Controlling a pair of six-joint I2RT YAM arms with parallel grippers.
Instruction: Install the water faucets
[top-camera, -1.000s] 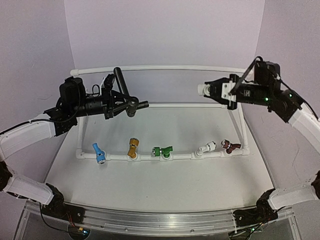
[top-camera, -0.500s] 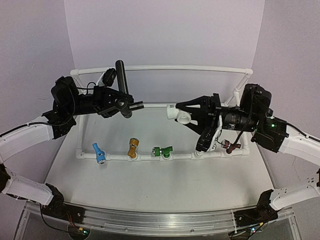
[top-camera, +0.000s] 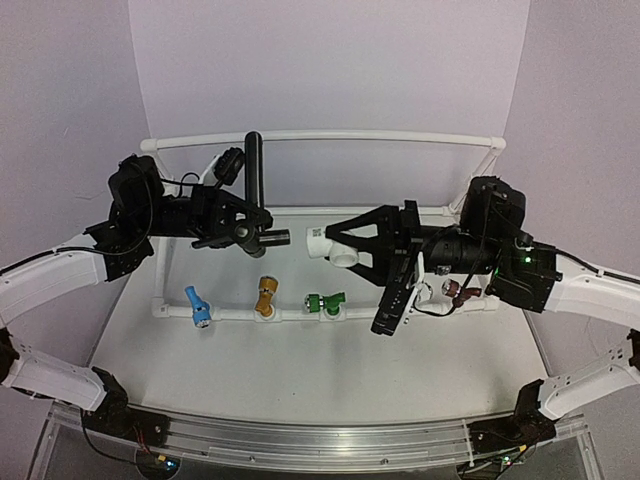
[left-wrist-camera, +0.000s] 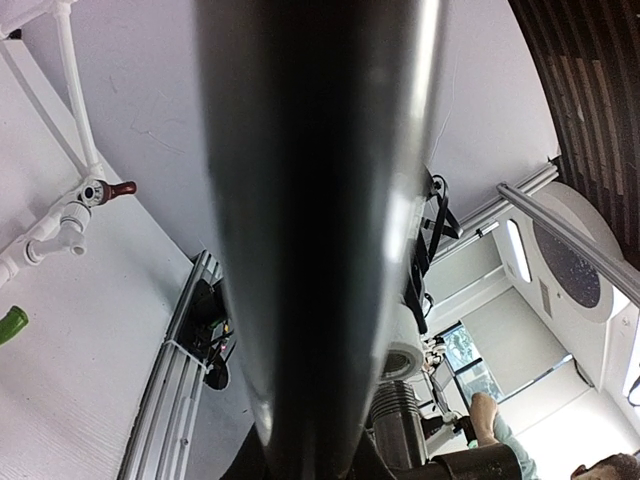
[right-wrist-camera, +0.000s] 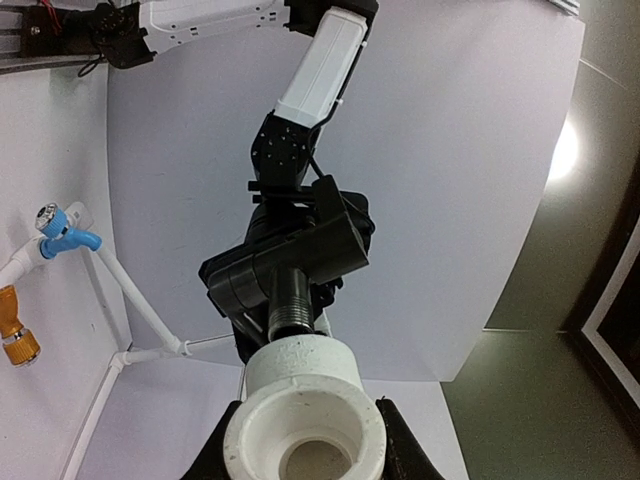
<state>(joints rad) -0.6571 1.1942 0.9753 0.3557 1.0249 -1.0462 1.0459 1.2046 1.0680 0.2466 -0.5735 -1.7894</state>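
My left gripper (top-camera: 236, 228) is shut on the dark faucet (top-camera: 248, 232). Its long lever handle (top-camera: 253, 165) points up, and its threaded end (top-camera: 279, 238) points right. The handle fills the middle of the left wrist view as a dark bar (left-wrist-camera: 320, 200). My right gripper (top-camera: 338, 245) is shut on the white pipe fitting (top-camera: 322, 243), which it holds in mid-air facing the threaded end. From above, a small gap shows between them. In the right wrist view the fitting (right-wrist-camera: 305, 410) sits between my fingers, with the threaded end (right-wrist-camera: 292, 305) right behind it.
A white pipe frame (top-camera: 330, 135) stands on the table. Its front rail carries a blue faucet (top-camera: 197, 306), a gold one (top-camera: 265, 296), a green one (top-camera: 325, 302) and a brown one (top-camera: 462, 291). My right forearm hangs over the rail's right part.
My right arm has swung left and down to the middle, carrying the fitting up to the faucet. My left gripper has shifted slightly right and turned the handle upright.
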